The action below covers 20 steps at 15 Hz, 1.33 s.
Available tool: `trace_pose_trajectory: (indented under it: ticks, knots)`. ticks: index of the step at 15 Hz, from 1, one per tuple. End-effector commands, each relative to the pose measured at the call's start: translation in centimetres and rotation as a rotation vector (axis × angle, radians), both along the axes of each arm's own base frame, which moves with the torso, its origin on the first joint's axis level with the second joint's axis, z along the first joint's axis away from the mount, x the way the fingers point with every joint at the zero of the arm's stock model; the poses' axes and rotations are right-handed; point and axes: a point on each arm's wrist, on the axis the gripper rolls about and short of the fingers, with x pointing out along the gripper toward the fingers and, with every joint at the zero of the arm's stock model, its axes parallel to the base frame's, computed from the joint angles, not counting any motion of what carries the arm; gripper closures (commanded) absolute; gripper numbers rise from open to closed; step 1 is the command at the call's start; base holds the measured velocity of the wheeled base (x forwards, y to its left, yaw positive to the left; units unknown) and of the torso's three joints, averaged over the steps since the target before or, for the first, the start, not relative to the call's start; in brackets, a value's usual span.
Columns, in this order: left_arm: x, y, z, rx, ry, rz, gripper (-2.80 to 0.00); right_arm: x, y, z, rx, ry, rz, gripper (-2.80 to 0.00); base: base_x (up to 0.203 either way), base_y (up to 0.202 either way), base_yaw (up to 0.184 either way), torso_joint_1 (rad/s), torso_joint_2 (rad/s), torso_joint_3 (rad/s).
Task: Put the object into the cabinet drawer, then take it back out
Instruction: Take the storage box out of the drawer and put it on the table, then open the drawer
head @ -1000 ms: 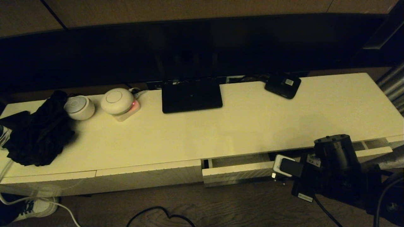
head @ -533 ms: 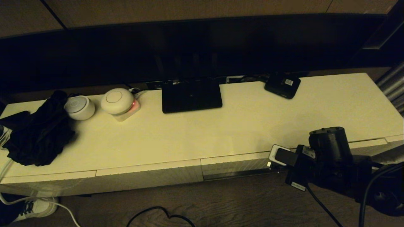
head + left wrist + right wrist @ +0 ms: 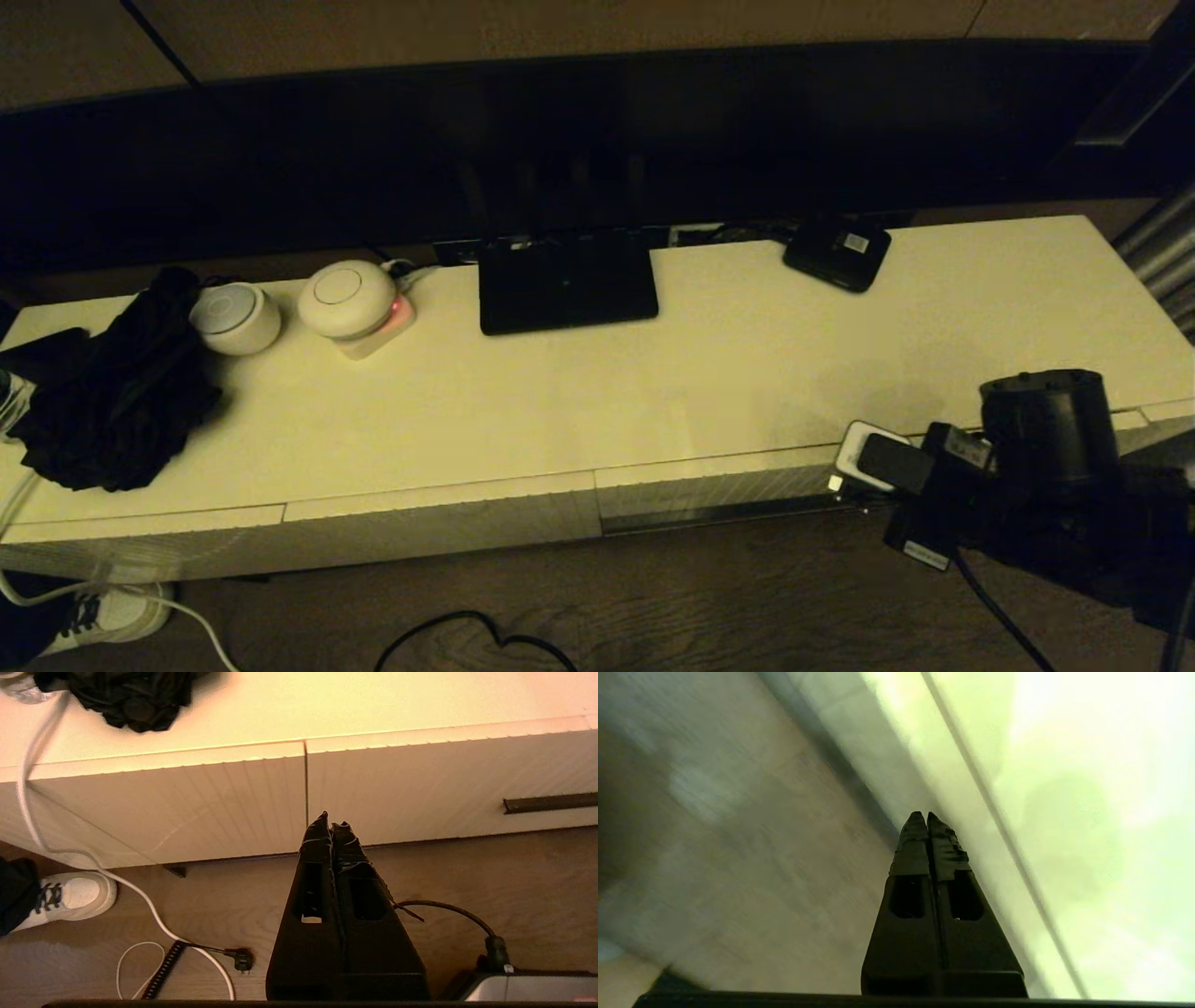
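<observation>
Two grippers, both with fingers pressed together on nothing. The right gripper (image 3: 927, 819) sits at the front of the cabinet drawer (image 3: 709, 485), near the middle of that drawer's width, tips low near its bottom edge. The left gripper (image 3: 332, 820) is parked well to the left of the cabinet drawer, in front of the other white fronts and low over the floor.

The cabinet drawer looks fully shut, its ribbed front flush with the narrower front (image 3: 439, 518) on its left. The object is not in view anywhere. It is not on the cabinet top (image 3: 747, 373) above the drawer, so it is probably inside, but that can't be confirmed.

Judgement: the put-in half looks done and the step in hand is finishing the close, before reopening the drawer.

- Hook the dark handle slot (image 3: 709, 515) along the drawer's lower edge, not the ribbed face, which gives no purchase.
- Spread the fingers a little, or use one tip as a hook, before pulling.
- Pull straight out, square to the front. A skewed pull could bind the drawer.
- Go slowly so the object inside doesn't slide or tip its packets.
- Open far enough to leave room to reach down from above.

The router (image 3: 567, 285) and the small black device (image 3: 837, 252), behind the drawer on top, are not involved.
</observation>
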Motion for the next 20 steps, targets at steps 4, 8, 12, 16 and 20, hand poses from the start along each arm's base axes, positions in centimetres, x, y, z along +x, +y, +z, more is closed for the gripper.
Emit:
trace_pose_trajectory:
  ticks: [4, 8, 12, 16, 20]
  knots:
    - [0.0, 0.0, -0.1, 0.0, 0.003, 0.001, 0.0, -8.6, -3.6, 4.7, 0.178, 0.066, -0.118, 0.0, 0.0, 0.0, 0.0, 0.0, 0.0, 0.0]
    - [0.0, 0.0, -0.1, 0.0, 0.003, 0.001, 0.0, -13.9, -5.7, 5.8, 0.409, 0.103, -0.281, 0.0, 0.0, 0.0, 0.0, 0.0, 0.0, 0.0]
    - [0.0, 0.0, -0.1, 0.0, 0.003, 0.001, 0.0, -17.4, -7.6, 4.1, 0.363, 0.184, -0.43, 0.0, 0.0, 0.0, 0.0, 0.0, 0.0, 0.0]
    - [0.0, 0.0, -0.1, 0.0, 0.003, 0.001, 0.0, -18.9, -8.7, 1.6, 0.307, 0.265, -0.459, 0.0, 0.0, 0.0, 0.0, 0.0, 0.0, 0.0]
    - [0.0, 0.0, -0.1, 0.0, 0.003, 0.001, 0.0, -18.8, -8.7, 0.8, 0.134, 0.307, -0.168, 0.0, 0.0, 0.0, 0.0, 0.0, 0.0, 0.0]
